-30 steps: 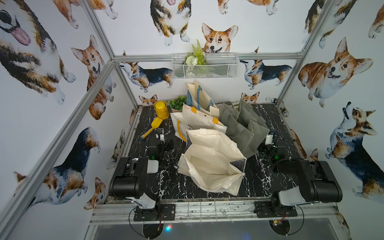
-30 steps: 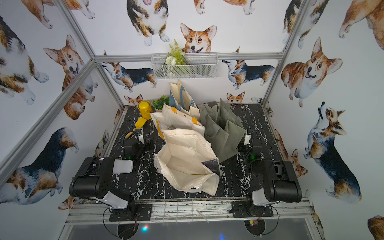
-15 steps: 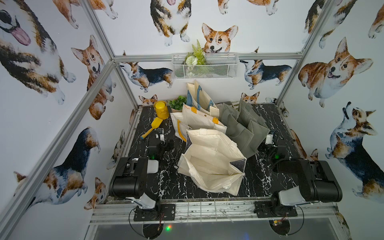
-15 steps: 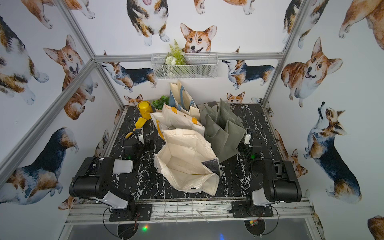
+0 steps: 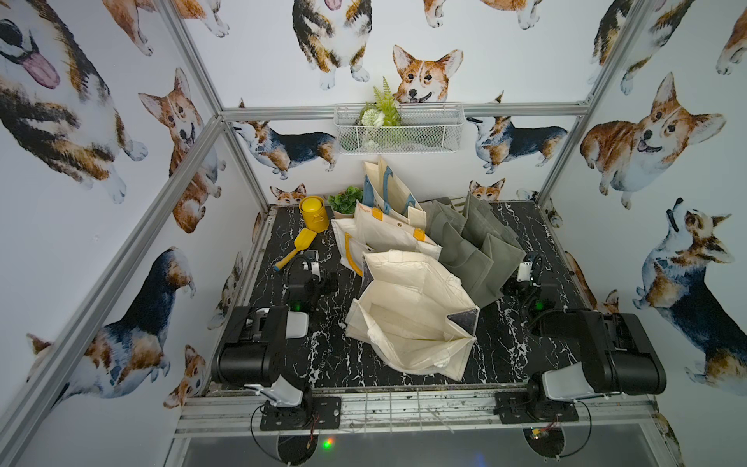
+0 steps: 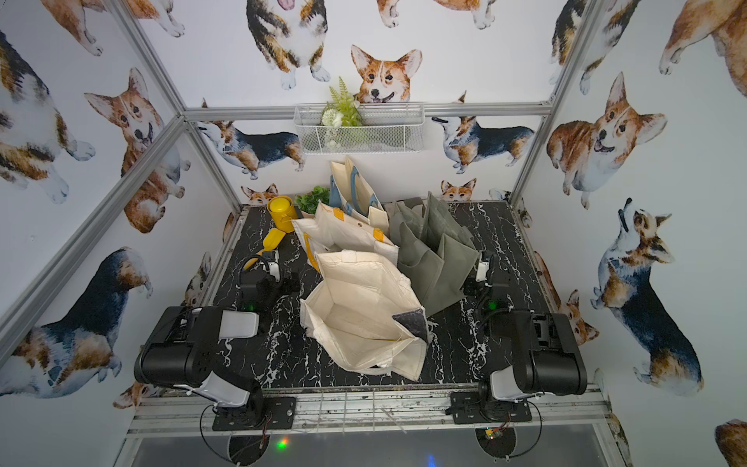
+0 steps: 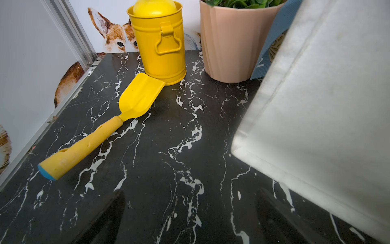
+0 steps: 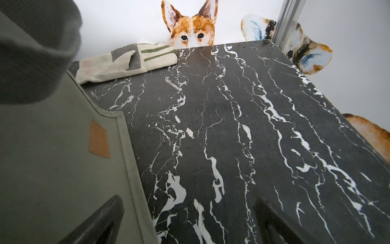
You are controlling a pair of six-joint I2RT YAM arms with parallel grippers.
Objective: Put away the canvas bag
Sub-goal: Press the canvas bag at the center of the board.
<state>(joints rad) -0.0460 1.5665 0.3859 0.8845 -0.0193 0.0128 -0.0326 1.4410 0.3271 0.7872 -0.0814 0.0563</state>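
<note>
Shows canvas bag (image 5: 408, 299) open on table (image 5: 323, 356), just in front of green bag (image 5: 469, 258).
Looks light, soft, floppy; invites pinch at rim hem. Finds left gripper (image 7: 191, 191) and right gripper (image 8: 187, 199) flanking group of bags, fingers (image 8: 101, 219) spread, empty.

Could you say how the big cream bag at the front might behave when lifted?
The cream bag is probably floppy: its walls sag and crease. Nothing shows inside, so it is likely light. Gripped by one edge, it would probably fold.
</note>
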